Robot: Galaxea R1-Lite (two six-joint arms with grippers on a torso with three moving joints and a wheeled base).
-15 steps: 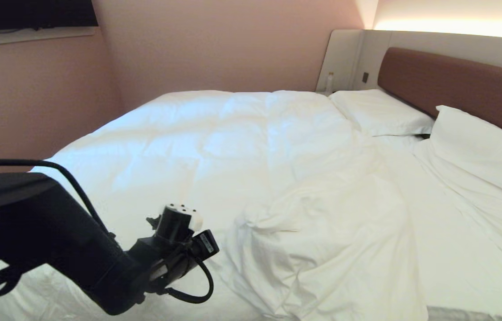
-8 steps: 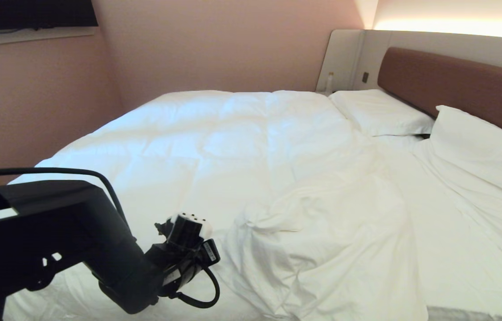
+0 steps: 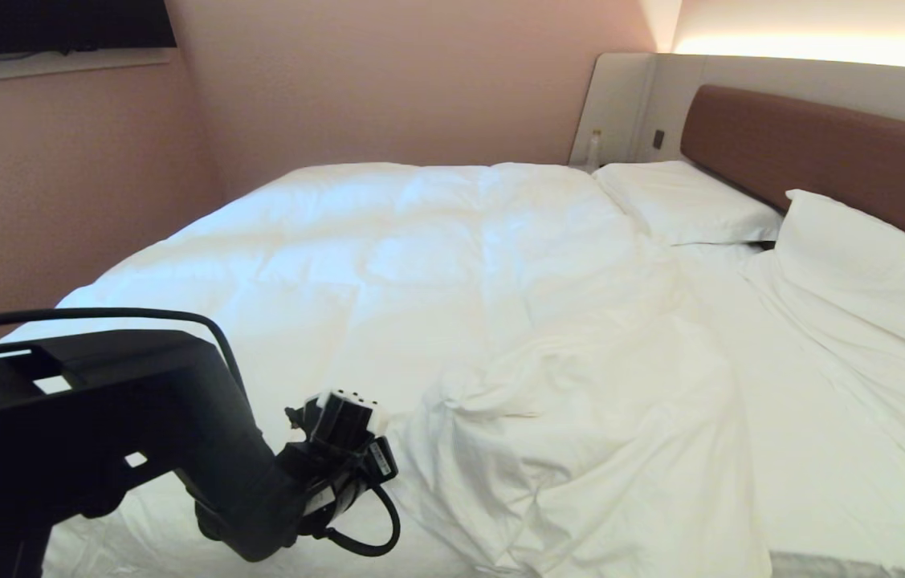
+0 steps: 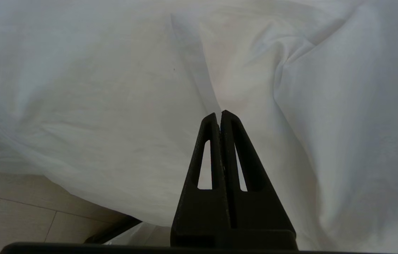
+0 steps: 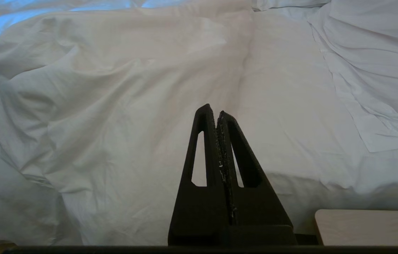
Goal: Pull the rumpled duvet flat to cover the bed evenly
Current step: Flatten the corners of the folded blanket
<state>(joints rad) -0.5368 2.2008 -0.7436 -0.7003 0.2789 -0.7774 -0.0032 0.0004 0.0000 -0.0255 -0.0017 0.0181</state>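
Pink-walled room, duvet [image 3: 420, 265] lengthwise along the bed [image 3: 821, 152], near corner rumpled; left gripper [image 4: 221, 114] clenched empty, right gripper [image 5: 213, 113] likewise.

The duvet [image 3: 436, 273] is soft, wrinkled matt cloth; the left hand [image 4: 221, 114] looks like matt black plastic.

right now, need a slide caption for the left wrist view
Left gripper, fingers shut, poised at a fold of the white duvet draping over the bed's edge toward the tiled floor.
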